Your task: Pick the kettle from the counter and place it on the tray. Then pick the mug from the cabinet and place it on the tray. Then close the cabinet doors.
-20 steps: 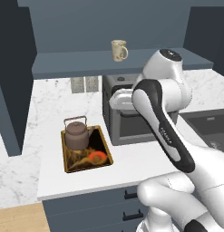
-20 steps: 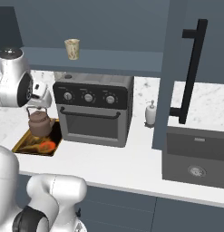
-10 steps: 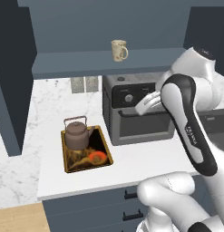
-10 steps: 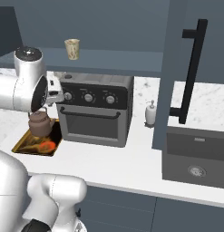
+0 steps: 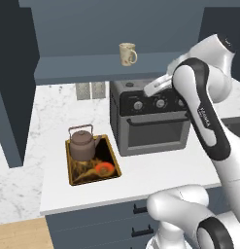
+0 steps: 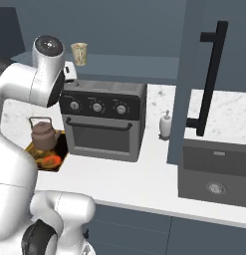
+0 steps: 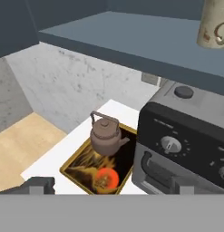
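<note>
While the fingers (image 7: 111,188) stand wide, the round brown kettle (image 5: 83,144) sits on the gold-rimmed tray (image 5: 111,156).

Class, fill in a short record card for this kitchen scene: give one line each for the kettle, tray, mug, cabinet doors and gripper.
kettle: upright on the tray
tray: flat on the counter, left of the oven, holding the kettle
mug: on the cabinet shelf, above the oven
cabinet doors: open; the right one shows its black bar handle
gripper: open, empty, raised in front of the oven
</note>
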### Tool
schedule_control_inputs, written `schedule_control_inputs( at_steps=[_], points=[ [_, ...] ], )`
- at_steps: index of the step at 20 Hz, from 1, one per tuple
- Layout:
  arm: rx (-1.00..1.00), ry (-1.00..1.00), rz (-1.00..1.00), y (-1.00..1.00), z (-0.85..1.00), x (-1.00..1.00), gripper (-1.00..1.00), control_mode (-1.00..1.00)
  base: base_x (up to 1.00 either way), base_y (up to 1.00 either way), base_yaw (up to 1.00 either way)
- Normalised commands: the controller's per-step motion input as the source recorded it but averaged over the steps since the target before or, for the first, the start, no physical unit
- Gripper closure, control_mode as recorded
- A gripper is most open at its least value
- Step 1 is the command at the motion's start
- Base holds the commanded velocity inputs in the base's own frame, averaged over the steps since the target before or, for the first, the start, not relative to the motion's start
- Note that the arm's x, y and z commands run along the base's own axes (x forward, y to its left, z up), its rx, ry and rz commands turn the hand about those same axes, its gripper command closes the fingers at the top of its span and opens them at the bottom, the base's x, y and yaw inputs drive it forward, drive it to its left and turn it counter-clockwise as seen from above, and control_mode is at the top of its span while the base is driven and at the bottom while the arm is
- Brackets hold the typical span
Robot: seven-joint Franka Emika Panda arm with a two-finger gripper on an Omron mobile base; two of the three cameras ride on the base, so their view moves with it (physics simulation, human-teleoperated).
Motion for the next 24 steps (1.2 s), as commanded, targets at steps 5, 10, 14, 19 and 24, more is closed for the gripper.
schedule_control_inputs(
  at_steps=[5, 10, 14, 19, 24],
  points=[
    [0.02, 0.03, 0.00, -0.16, 0.35, 0.55, -1.00, -1.00, 0.00, 0.00, 0.00],
    [-0.02, 0.00, 0.00, -0.16, -0.12, 0.16, -1.00, -1.00, 0.00, 0.00, 0.00],
    [0.00, -0.08, 0.00, 0.00, -0.08, 0.28, -1.00, -1.00, 0.00, 0.00, 0.00],
    [0.03, -0.03, 0.00, -0.05, 0.07, 0.41, -1.00, -1.00, 0.00, 0.00, 0.00],
    [0.01, 0.00, -0.01, -0.03, 0.09, 0.51, -1.00, -1.00, 0.00, 0.00, 0.00]
  ],
)
